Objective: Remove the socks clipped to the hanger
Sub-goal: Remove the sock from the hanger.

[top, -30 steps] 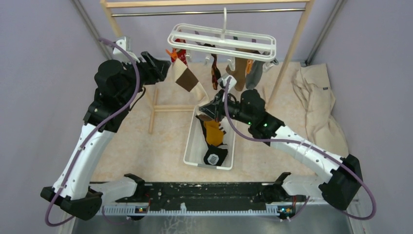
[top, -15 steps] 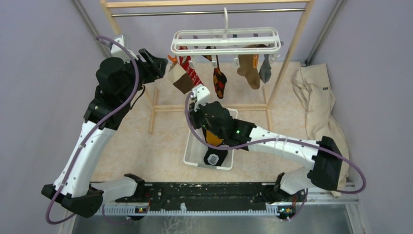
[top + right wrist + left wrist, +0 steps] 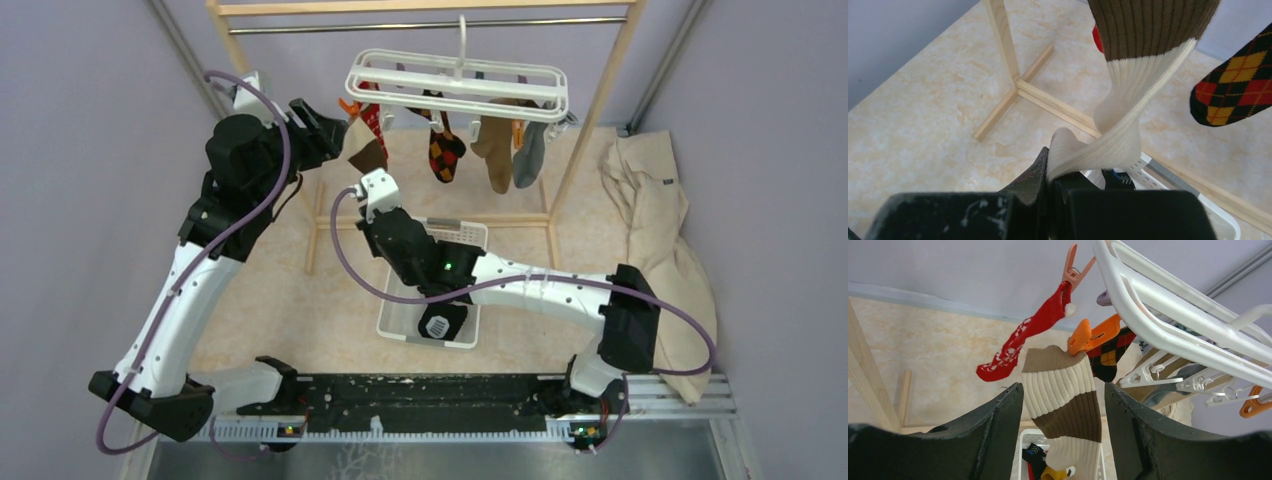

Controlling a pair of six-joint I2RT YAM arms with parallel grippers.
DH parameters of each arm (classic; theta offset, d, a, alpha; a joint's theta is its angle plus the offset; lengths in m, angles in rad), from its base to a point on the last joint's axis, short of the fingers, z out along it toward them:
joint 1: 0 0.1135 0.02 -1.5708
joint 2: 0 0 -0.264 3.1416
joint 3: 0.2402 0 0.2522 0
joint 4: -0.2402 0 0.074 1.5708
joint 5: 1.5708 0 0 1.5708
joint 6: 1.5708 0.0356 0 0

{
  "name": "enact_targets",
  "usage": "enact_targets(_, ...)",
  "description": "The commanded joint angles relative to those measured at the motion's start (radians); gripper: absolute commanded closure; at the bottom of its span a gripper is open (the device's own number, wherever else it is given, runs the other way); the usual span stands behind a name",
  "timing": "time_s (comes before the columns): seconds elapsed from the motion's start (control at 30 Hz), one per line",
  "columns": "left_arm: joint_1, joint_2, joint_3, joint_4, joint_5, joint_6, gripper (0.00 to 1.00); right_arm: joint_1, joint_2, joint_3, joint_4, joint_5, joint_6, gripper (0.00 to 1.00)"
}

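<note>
Marbled beige covered the bench (image 3: 290, 300), and plain lilac-grey walls (image 3: 80, 150) closed it in on three sides. At the back stood a wooden rack (image 3: 603, 95) with a metal rail, and from that rail hung the white hanger (image 3: 455, 82) by its hook. A crumpled beige cloth (image 3: 650, 200) lay along the right wall. A white basket (image 3: 400, 322) sat on the bench below the hanger with several socks in it; one dark sock there (image 3: 441, 324) bore a pale mark, possibly lettering, too small to read.

Most of the hanging socks dangled from the frame by clips: a red sock (image 3: 1028, 337) on a pink clip (image 3: 1073, 267), an argyle sock (image 3: 445, 155), a tan sock (image 3: 497, 150) and a grey sock (image 3: 528, 155).

At the hanger's left end a brown-and-cream striped sock (image 3: 1058, 375) hung by its cuff from an orange clip (image 3: 1088, 335). The left tool (image 3: 1060, 395) stood wide, one finger on either side of that sock just under the clip, gripping nothing. The right tool (image 3: 1050, 167), lower and above the basket's far end, was closed tight on the sock's cream lower end, so the cloth ran twisted and stretched from clip down to jaws. The argyle sock hung just to the right of it.
</note>
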Motion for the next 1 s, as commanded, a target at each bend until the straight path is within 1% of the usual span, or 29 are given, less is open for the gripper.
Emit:
enact_targets(0.0,-0.007,0.010,-0.008,0.047,0.017,-0.020,0.34,0.018,0.030,0.083,-0.008,0.068,-0.027,1.00)
enact_targets(0.63,-0.027,0.091,-0.047,0.279,-0.020,0.044,0.33,0.045,0.048,0.093,-0.006,0.086,-0.034,1.00)
enact_targets(0.97,-0.031,0.138,-0.039,0.334,-0.029,0.054,0.32,0.053,0.039,0.087,-0.005,0.089,-0.034,1.00)
